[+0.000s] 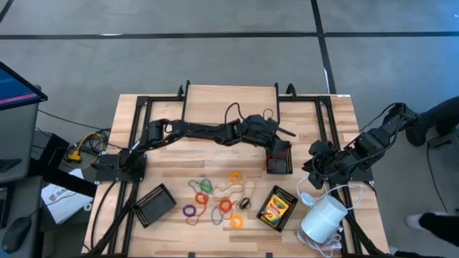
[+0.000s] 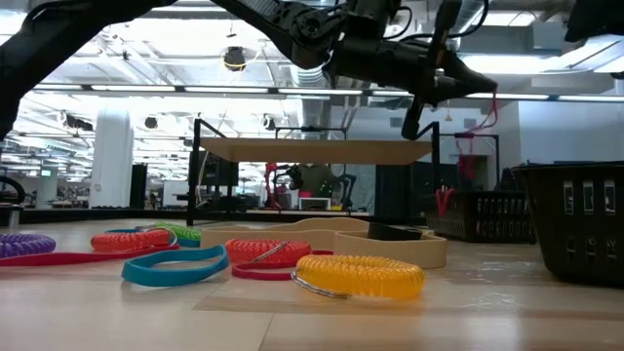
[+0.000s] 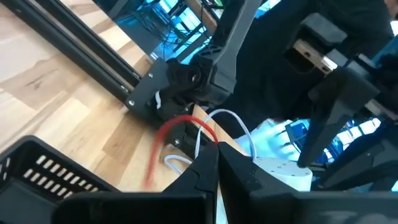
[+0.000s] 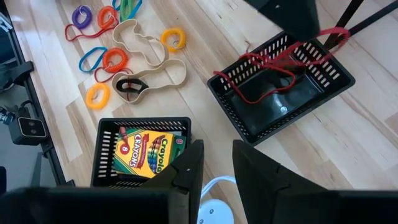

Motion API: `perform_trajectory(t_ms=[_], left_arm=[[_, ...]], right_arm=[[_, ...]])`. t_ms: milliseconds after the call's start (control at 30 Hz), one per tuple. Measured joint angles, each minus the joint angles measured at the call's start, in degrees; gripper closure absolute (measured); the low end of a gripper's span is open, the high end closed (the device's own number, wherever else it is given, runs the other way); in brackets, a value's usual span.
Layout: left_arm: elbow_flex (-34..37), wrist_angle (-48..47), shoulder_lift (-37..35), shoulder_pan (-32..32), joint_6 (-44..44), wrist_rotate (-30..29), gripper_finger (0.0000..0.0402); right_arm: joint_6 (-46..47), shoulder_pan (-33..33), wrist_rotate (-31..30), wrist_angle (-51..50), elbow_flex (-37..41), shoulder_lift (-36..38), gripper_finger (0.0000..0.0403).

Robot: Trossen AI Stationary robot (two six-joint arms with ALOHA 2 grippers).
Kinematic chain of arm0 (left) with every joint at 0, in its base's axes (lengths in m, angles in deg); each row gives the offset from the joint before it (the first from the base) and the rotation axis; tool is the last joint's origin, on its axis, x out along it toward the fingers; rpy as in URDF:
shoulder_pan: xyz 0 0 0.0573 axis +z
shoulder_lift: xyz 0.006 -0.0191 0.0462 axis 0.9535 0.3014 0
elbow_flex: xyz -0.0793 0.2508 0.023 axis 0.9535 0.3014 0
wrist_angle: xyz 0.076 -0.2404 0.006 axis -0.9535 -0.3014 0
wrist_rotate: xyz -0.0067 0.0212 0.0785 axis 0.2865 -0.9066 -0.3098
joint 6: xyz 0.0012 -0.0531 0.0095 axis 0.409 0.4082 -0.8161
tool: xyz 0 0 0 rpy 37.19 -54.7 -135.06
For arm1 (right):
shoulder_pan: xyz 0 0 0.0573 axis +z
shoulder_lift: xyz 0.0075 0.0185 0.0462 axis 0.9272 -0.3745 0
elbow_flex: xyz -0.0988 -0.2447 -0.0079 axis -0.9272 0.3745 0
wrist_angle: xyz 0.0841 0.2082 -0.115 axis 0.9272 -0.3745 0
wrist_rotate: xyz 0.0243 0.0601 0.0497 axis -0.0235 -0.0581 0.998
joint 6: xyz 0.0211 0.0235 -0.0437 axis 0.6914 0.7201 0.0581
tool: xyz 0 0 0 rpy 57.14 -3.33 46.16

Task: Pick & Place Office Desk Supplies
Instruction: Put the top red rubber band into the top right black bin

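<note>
Red elastic loop (image 4: 267, 68) hangs from my left end effector (image 1: 285, 133), pinched shut on it, directly above the black mesh tray (image 1: 279, 157), while my right end effector (image 1: 313, 175), slightly parted and holding nothing, waits beside it.

Crayon box (image 4: 142, 151) lies in a tray; coloured loops (image 1: 215, 201) seemingly scattered.

Nearest us we see a yellow coiled loop (image 2: 359, 276) on the table (image 2: 468, 317), a blue band (image 2: 174, 266) to its left, a black mesh tray (image 2: 575, 219) far right.
</note>
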Motion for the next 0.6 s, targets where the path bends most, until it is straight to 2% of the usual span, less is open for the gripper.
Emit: perform_trajectory(t_ms=[600], left_arm=[[0.2, -3.7, 0.0, 0.0, -0.2, -0.1, 0.0400]], right_arm=[[-0.1, 0.0, 0.2, 0.0, 0.0, 0.0, 0.0319]])
